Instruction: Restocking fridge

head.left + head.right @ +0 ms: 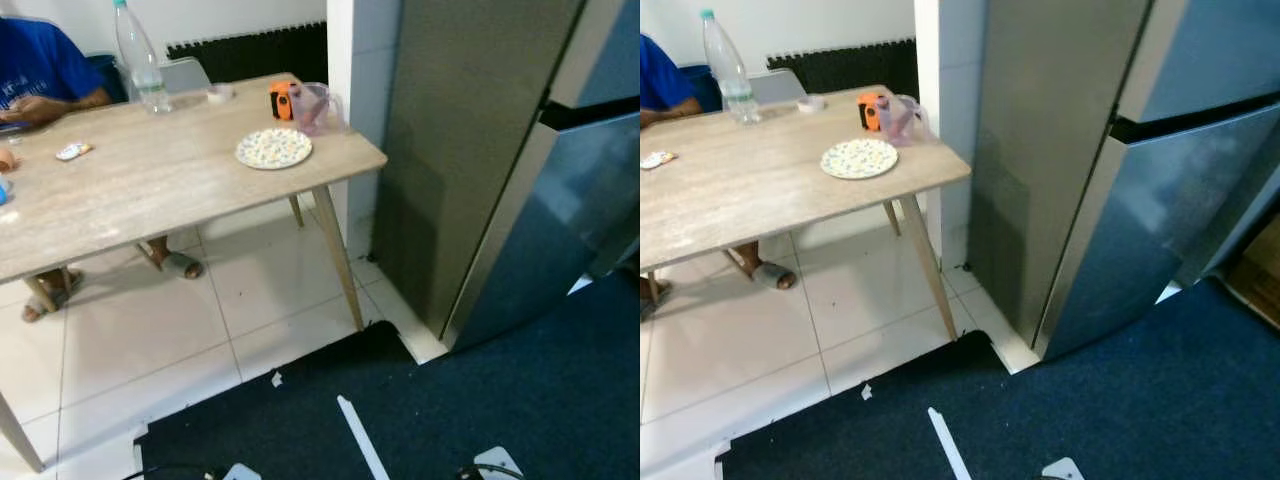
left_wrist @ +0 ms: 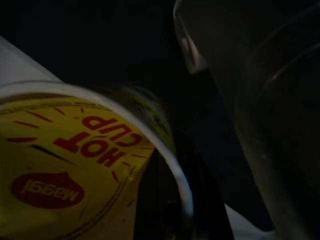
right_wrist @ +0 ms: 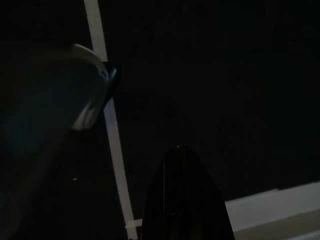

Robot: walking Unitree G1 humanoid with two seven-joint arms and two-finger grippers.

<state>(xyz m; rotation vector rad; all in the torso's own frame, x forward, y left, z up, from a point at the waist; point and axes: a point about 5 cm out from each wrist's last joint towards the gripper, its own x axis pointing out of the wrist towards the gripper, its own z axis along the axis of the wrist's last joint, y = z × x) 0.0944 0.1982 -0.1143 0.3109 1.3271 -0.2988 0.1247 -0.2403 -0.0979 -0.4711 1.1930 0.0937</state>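
The grey two-door fridge (image 1: pixel 1140 200) stands on the right with both doors closed, its side against a white tiled pillar (image 1: pixel 945 90). In the dark left wrist view, a yellow Maggi "Hot Cup" noodle cup (image 2: pixel 75 165) with a white rim lies close against my left gripper (image 2: pixel 150 210), which is shut on it. One black finger (image 2: pixel 197 200) shows beside the cup. A dim clear shape (image 2: pixel 270 125) rises next to it. My right gripper (image 3: pixel 182 200) hangs over dark carpet in a very dark view.
A wooden table (image 1: pixel 150 190) stands left of the fridge with a patterned plate (image 1: pixel 274 148), a pink jug (image 1: pixel 312 106), an orange object (image 1: pixel 281 99) and a water bottle (image 1: pixel 139 60). A person in blue (image 1: pixel 40 70) sits behind it. White tape (image 1: pixel 360 435) lies on the blue carpet.
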